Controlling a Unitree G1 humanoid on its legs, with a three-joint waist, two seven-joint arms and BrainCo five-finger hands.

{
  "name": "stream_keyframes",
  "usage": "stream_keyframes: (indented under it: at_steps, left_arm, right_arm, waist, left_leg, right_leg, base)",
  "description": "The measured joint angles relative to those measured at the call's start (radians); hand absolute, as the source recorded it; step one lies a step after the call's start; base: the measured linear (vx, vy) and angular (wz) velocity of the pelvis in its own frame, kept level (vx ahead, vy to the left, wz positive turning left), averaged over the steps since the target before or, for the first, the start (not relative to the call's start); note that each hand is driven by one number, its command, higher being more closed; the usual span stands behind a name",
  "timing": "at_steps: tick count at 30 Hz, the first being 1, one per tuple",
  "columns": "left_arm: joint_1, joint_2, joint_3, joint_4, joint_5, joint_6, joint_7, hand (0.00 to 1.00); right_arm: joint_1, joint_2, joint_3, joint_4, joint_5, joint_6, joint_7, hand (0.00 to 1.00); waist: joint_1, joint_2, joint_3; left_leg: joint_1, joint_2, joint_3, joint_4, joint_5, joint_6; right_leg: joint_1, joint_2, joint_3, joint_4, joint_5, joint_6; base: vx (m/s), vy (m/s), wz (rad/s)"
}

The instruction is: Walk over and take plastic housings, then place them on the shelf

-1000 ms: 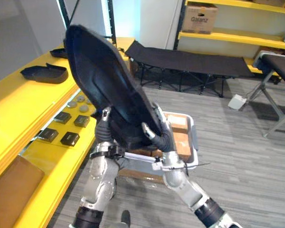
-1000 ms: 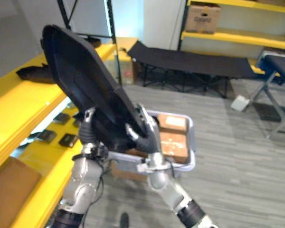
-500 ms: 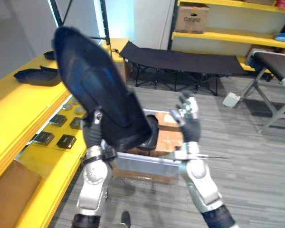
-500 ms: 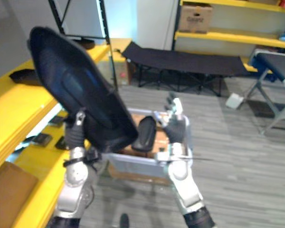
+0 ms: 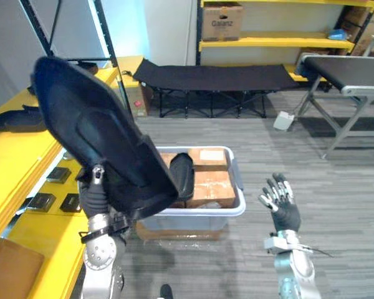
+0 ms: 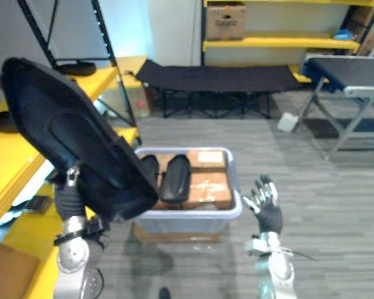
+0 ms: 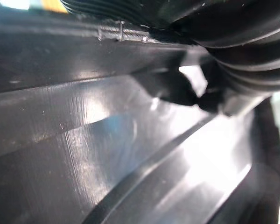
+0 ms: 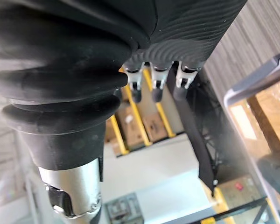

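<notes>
A large black plastic housing (image 5: 90, 131) stands raised and tilted at the left, its lower end by my left hand (image 5: 95, 198). That hand's thumb presses on the housing's face and it alone holds the part; the left wrist view shows the glossy housing (image 7: 107, 154) right against the hand. My right hand (image 5: 282, 210) hangs open with fingers spread, apart to the right of a grey bin (image 5: 238, 208). Its straight fingers (image 8: 155, 86) hold nothing. Another black housing (image 5: 182, 175) lies in the bin beside cardboard boxes (image 5: 210, 185).
A yellow shelf (image 5: 15, 159) runs along the left with black housings (image 5: 15, 118) on it and small dark parts (image 5: 43, 200) on the lower level. A black folding cot (image 5: 212, 78), yellow back shelves and a metal table (image 5: 346, 65) stand beyond.
My right hand has let go of the housing and dropped away to the right, open. The left hand now holds it alone. The camera has swung, bringing the bin to the middle.
</notes>
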Motion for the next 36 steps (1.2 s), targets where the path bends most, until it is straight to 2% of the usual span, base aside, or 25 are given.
stream_keyframes:
  at_steps: [4,7,9,10,11,12,13,14,15,17,18,19,22,23,24,25,26,27,28,29,30,31,32,33,36]
  left_arm:
    - [0.039,-0.001,0.033,-0.05,0.004,0.0,0.007,1.0]
    - [0.06,-0.007,0.088,-0.112,0.04,0.0,0.007,1.0]
    - [0.075,-0.008,0.145,-0.146,0.04,-0.006,-0.008,1.0]
    - [0.076,-0.008,0.156,-0.146,0.039,-0.009,-0.013,1.0]
    - [0.08,-0.008,0.179,-0.147,0.035,-0.016,-0.024,1.0]
    - [0.083,-0.005,0.189,-0.147,0.028,-0.023,-0.043,1.0]
    - [0.082,-0.001,0.191,-0.147,0.025,-0.028,-0.051,1.0]
    - [0.081,0.009,0.194,-0.147,0.006,-0.035,-0.075,1.0]
    - [0.082,0.014,0.195,-0.147,-0.003,-0.042,-0.101,1.0]
    - [0.103,0.012,0.207,-0.147,-0.013,-0.049,-0.122,1.0]
    - [0.129,0.01,0.215,-0.147,-0.018,-0.053,-0.13,1.0]
    - [0.135,0.01,0.215,-0.147,-0.024,-0.055,-0.132,1.0]
    - [0.155,-0.002,0.217,-0.147,-0.04,-0.064,-0.152,1.0]
    - [0.156,-0.004,0.213,-0.147,-0.039,-0.064,-0.164,1.0]
    - [0.149,-0.004,0.204,-0.147,-0.039,-0.063,-0.184,1.0]
    - [0.139,-0.005,0.178,-0.146,-0.039,-0.063,-0.209,1.0]
    - [0.127,-0.006,0.144,-0.143,-0.038,-0.063,-0.233,1.0]
    - [0.129,-0.009,0.125,-0.142,-0.038,-0.063,-0.247,1.0]
    - [0.143,-0.009,0.115,-0.138,-0.038,-0.063,-0.256,1.0]
    - [0.151,-0.01,0.114,-0.136,-0.039,-0.063,-0.257,1.0]
    - [0.16,-0.01,0.121,-0.123,-0.041,-0.063,-0.256,1.0]
    - [0.17,-0.01,0.129,-0.119,-0.041,-0.063,-0.256,1.0]
    - [0.198,-0.013,0.139,-0.122,-0.042,-0.065,-0.255,1.0]
    - [0.198,-0.015,0.137,-0.111,-0.042,-0.066,-0.253,1.0]
    - [0.177,-0.017,0.128,-0.113,-0.042,-0.066,-0.252,1.0]
  right_arm:
    - [-0.062,0.001,0.04,0.047,-0.004,0.0,0.005,0.0]
    - [-0.125,0.0,0.103,0.074,-0.051,0.0,-0.01,0.0]
    - [-0.164,-0.001,0.133,0.074,-0.089,-0.003,-0.039,0.0]
    - [-0.171,-0.001,0.138,0.074,-0.091,-0.004,-0.047,0.0]
    - [-0.189,-0.004,0.144,0.075,-0.105,-0.005,-0.064,0.0]
    - [-0.206,-0.006,0.143,0.075,-0.118,-0.016,-0.085,0.0]
    - [-0.215,-0.008,0.142,0.074,-0.118,-0.025,-0.096,0.0]
    - [-0.231,-0.017,0.138,0.074,-0.118,-0.028,-0.114,0.0]
    - [-0.245,-0.024,0.128,0.074,-0.118,-0.028,-0.13,0.0]
    - [-0.26,-0.026,0.116,0.074,-0.116,-0.027,-0.134,0.0]
    - [-0.271,-0.031,0.106,0.072,-0.116,-0.027,-0.133,0.0]
    - [-0.273,-0.035,0.1,0.072,-0.115,-0.027,-0.133,0.0]
    - [-0.275,-0.04,0.084,0.072,-0.116,-0.021,-0.123,0.0]
    - [-0.27,-0.04,0.074,0.07,-0.116,-0.021,-0.121,0.0]
    - [-0.257,-0.04,0.05,0.061,-0.117,-0.02,-0.12,0.0]
    - [-0.237,-0.041,0.002,0.055,-0.118,-0.02,-0.12,0.0]
    - [-0.21,-0.046,-0.049,0.041,-0.119,-0.02,-0.122,0.0]
    - [-0.2,-0.058,-0.082,0.034,-0.12,-0.02,-0.123,0.0]
    - [-0.189,-0.077,-0.094,0.03,-0.124,-0.021,-0.123,0.0]
    - [-0.188,-0.081,-0.095,0.03,-0.129,-0.021,-0.121,0.0]
    - [-0.188,-0.073,-0.095,0.032,-0.132,-0.023,-0.113,0.0]
    - [-0.189,-0.065,-0.092,0.03,-0.133,-0.024,-0.106,0.0]
    - [-0.186,-0.061,-0.082,0.023,-0.133,-0.029,-0.098,0.0]
    - [-0.177,-0.053,-0.08,0.025,-0.132,-0.031,-0.098,0.0]
    - [-0.2,-0.043,-0.078,0.026,-0.131,-0.031,-0.101,0.0]
  waist:
    - [0.015,-0.001,0.0]
    - [0.048,-0.003,0.0]
    - [0.081,-0.006,0.0]
    - [0.089,-0.008,-0.001]
    - [0.111,-0.009,0.0]
    - [0.113,-0.011,-0.001]
    - [0.112,-0.013,0.0]
    - [0.109,-0.022,0.006]
    - [0.112,-0.039,0.017]
    - [0.122,-0.048,0.022]
    - [0.138,-0.05,0.022]
    - [0.14,-0.05,0.022]
    - [0.145,-0.026,0.037]
    - [0.14,-0.02,0.039]
    - [0.124,-0.019,0.04]
    - [0.106,-0.02,0.043]
    - [0.103,-0.012,0.049]
    - [0.104,0.006,0.061]
    - [0.105,0.018,0.069]
    - [0.109,0.013,0.072]
    - [0.117,-0.001,0.084]
    - [0.119,0.004,0.085]
    - [0.116,0.038,0.073]
    - [0.106,0.026,0.075]
    - [0.103,0.021,0.116]
  left_leg:
    - [-0.021,-0.013,-0.044,0.0,0.003,-0.003]
    - [-0.043,-0.037,-0.116,0.0,0.011,-0.001]
    - [-0.056,-0.056,-0.193,0.0,0.022,0.004]
    - [-0.058,-0.062,-0.211,0.0,0.023,0.007]
    - [-0.06,-0.072,-0.246,0.0,0.028,0.014]
    - [-0.07,-0.083,-0.296,0.0,0.037,0.014]
    - [-0.076,-0.09,-0.327,0.0,0.039,0.016]
    - [-0.085,-0.105,-0.383,0.0,0.046,0.016]
    - [-0.087,-0.117,-0.423,0.0,0.052,0.012]
    - [-0.086,-0.122,-0.449,0.0,0.061,0.006]
    - [-0.085,-0.119,-0.465,0.001,0.07,0.002]
    - [-0.085,-0.117,-0.474,0.001,0.075,-0.005]
    - [-0.094,-0.107,-0.514,0.0,0.084,-0.019]
    - [-0.11,-0.099,-0.493,0.0,0.08,-0.012]
    - [-0.126,-0.085,-0.422,0.003,0.062,0.013]
    - [-0.147,-0.071,-0.315,0.007,0.026,0.062]
    - [-0.169,-0.056,-0.207,0.032,-0.005,0.092]
    - [-0.181,-0.035,-0.141,0.062,-0.019,0.075]
    - [-0.188,-0.028,-0.088,0.086,-0.056,0.019]
    - [-0.192,-0.031,-0.056,0.094,-0.089,-0.028]
    - [-0.206,-0.03,-0.031,0.174,-0.082,0.034]
    - [-0.204,-0.024,-0.026,0.234,-0.067,0.063]
    - [-0.16,0.001,-0.024,0.251,-0.078,0.025]
    - [-0.147,-0.018,-0.023,0.232,-0.054,0.032]
    - [-0.158,-0.022,-0.011,0.28,-0.083,0.04]
  right_leg:
    - [0.002,-0.002,-0.038,-0.002,-0.002,0.003]
    - [0.02,-0.013,-0.11,-0.003,-0.013,0.019]
    - [0.051,-0.02,-0.179,0.004,-0.028,0.027]
    - [0.059,-0.021,-0.192,0.01,-0.031,0.026]
    - [0.067,-0.021,-0.201,0.029,-0.047,0.018]
    - [0.071,-0.017,-0.19,0.052,-0.072,-0.005]
    - [0.073,-0.014,-0.167,0.066,-0.091,-0.012]
    - [0.072,-0.006,-0.109,0.092,-0.126,-0.027]
    - [0.075,-0.003,-0.066,0.112,-0.166,-0.03]
    - [0.078,0.0,-0.083,0.137,-0.195,-0.021]
    - [0.084,0.007,-0.1,0.145,-0.203,-0.015]
    - [0.088,0.012,-0.109,0.145,-0.204,-0.016]
    - [0.105,0.041,-0.151,0.141,-0.204,-0.014]
    - [0.112,0.05,-0.182,0.133,-0.199,-0.006]
    - [0.127,0.059,-0.229,0.117,-0.186,0.012]
    - [0.145,0.06,-0.294,0.095,-0.173,0.015]
    - [0.162,0.059,-0.349,0.092,-0.171,0.016]
    - [0.177,0.063,-0.368,0.097,-0.171,0.016]
    - [0.193,0.059,-0.384,0.091,-0.183,0.0]
    - [0.194,0.04,-0.384,0.078,-0.199,-0.013]
    - [0.19,0.005,-0.388,0.09,-0.212,-0.014]
    - [0.19,-0.003,-0.379,0.101,-0.218,-0.009]
    - [0.191,0.011,-0.352,0.126,-0.229,0.006]
    - [0.18,-0.019,-0.347,0.158,-0.232,0.016]
    - [0.165,-0.042,-0.321,0.215,-0.235,0.025]
  base:
    - [0.03,0.009,0.29]
    - [0.04,0.02,0.71]
    - [0.07,-0.002,0.98]
    - [0.09,-0.008,0.91]
    - [0.06,0.0,1.03]
    - [0.04,0.004,1.17]
    - [0.05,0.004,1.46]
    - [0.05,-0.005,1.43]
    - [0.04,-0.017,1.29]
    - [-0.03,-0.097,0.7]
    - [-0.05,-0.144,0.43]
    - [-0.05,-0.15,0.38]
    - [-0.07,-0.105,0.4]
    - [-0.09,-0.105,0.82]
    - [-0.06,-0.102,1.31]
    - [-0.04,-0.075,1.74]
    - [-0.04,-0.047,1.7]
    - [-0.05,0.008,1.35]
    - [-0.03,0.048,0.77]
    - [-0.04,0.086,0.47]
    - [-0.02,0.069,0.09]
    - [0.02,0.043,-0.19]
    - [0.06,-0.003,-0.21]
    - [0.07,0.011,-0.17]
    - [0.03,0.059,-0.08]
